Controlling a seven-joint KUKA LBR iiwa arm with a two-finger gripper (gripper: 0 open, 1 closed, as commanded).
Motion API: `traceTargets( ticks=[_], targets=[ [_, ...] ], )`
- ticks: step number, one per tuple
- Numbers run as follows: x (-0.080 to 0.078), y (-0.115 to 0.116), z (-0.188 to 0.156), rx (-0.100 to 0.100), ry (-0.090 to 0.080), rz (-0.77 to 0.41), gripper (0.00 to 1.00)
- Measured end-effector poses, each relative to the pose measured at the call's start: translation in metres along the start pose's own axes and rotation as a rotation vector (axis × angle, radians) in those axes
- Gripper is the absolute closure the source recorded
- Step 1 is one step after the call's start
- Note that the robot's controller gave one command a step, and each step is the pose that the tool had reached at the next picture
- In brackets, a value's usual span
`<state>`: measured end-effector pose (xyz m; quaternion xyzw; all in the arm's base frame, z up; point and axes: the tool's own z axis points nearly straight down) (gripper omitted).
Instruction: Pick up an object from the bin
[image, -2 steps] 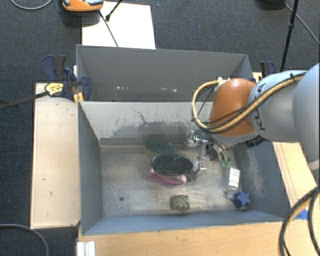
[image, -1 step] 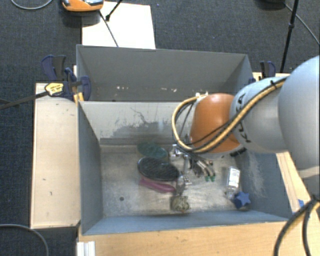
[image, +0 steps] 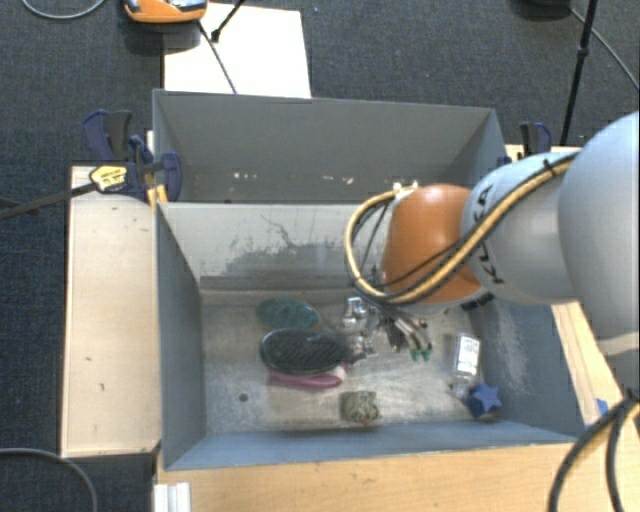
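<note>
and the gripper (image: 360, 333) hangs low in the middle of the bin (image: 180, 330), right at the right-hand end of the black oval thing (image: 298, 350), a ribbed, brush-like shape lying flat on the floor with a pink strip (image: 310, 379) tucked along its near edge. a dark teal lump (image: 288, 314) sits just behind it. how far the gripper is open i cannot tell, and nothing can be made out in its hold, because the orange wrist cover (image: 430, 250) and its cables (image: 365, 250) crowd over it. the danger, i'd judge: placed at the very end of the black oval, it may nudge it aside, or catch only the rim and lose it on the lift, or drag the pink strip along. touching the oval or just beside it? hard to say. to the right a pale packet (image: 466, 355) and a blue star-like piece (image: 485, 399) lie well apart, with a mottled lump (image: 360, 406) near the front wall
</note>
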<state>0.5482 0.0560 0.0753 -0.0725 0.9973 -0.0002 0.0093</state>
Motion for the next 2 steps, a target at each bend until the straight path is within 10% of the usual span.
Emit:
traceTargets(
  ticks=[1,2],
  targets=[
    [-0.03,0.008,0.002,-0.002,0.009,-0.233,1.0],
    [-0.002,0.006,-0.178,-0.002,0.007,-0.291,1.0]
  ],
)
